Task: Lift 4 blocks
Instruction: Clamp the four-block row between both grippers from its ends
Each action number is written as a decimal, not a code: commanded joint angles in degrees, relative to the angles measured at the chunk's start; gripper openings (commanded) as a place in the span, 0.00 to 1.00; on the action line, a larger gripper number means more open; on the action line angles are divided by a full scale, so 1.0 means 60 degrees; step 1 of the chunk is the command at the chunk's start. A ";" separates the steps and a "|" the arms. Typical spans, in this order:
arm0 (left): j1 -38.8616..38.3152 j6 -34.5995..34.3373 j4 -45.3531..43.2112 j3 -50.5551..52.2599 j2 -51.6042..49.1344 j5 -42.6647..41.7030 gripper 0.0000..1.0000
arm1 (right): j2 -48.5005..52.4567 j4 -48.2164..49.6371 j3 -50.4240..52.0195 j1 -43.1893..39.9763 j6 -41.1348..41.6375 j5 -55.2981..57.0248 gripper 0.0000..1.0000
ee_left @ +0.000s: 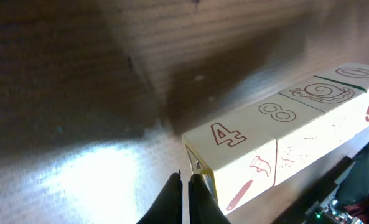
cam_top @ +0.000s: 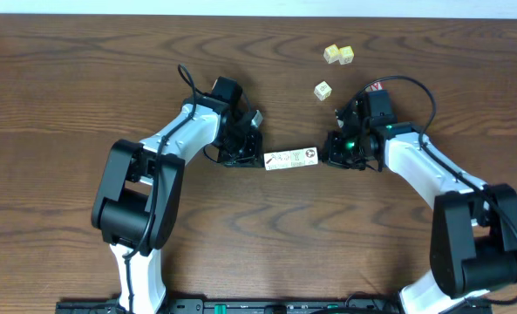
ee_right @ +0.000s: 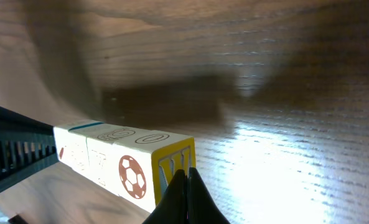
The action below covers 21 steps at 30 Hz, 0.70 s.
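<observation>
Four blocks [cam_top: 291,159] sit end to end in one straight row at desk [cam_top: 57,96] centre, running 9 to 3 o'clock and tilted slightly, with the right end a little higher in the overhead view. The row is squeezed between the two arms.

Left end effector [cam_top: 260,160] is fully closed, fingers together, holding nothing between them. Its tips press the row's left end face, so the row lies at its 3 o'clock. In the left wrist view the closed tips [ee_left: 185,186] sit at 6 o'clock, right against the end face of the nearest block. The blocks [ee_left: 284,134] run away toward 2 o'clock. Top faces read 4, 8, a spiral snail, then a ring; the near side face shows a red hammer-like mark.

Right end effector [cam_top: 324,155] is also fully closed with nothing pinched. Its tips butt the row's right end, so the row lies at its 9 o'clock. In the right wrist view the tips [ee_right: 183,186] meet the yellow-framed end face and the blocks [ee_right: 119,162] stretch off to 9 o'clock. A football print is on the near side and rings are on top.

In both wrist views the row's shadow falls on the desk apart from it, so the row looks clear of the surface.

Three pale yellow cubes [cam_top: 346,57] lie loose at 1 o'clock of the row, two touching and one nearer. A cube with a red mark [cam_top: 373,86] is partly hidden beside the right arm.
</observation>
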<state>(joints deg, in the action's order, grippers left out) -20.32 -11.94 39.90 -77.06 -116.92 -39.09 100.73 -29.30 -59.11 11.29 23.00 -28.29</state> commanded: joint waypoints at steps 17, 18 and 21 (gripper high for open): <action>-0.0175 -0.0018 0.0382 0.0073 0.1577 -0.0415 0.07 | -0.1402 -0.0310 0.0029 0.0568 0.0102 -0.0401 0.01; -0.0193 -0.0102 0.0401 0.0073 0.1581 -0.0415 0.07 | -0.1472 -0.0339 0.0029 0.0568 0.0124 -0.0393 0.01; -0.0233 -0.0131 0.0448 0.0073 0.1588 -0.0415 0.07 | -0.1792 -0.0484 0.0029 0.0568 0.0124 -0.0324 0.01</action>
<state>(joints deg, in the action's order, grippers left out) -20.27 -12.21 42.48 -76.97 -107.96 -38.41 92.92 -32.03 -58.78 13.02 23.05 -25.39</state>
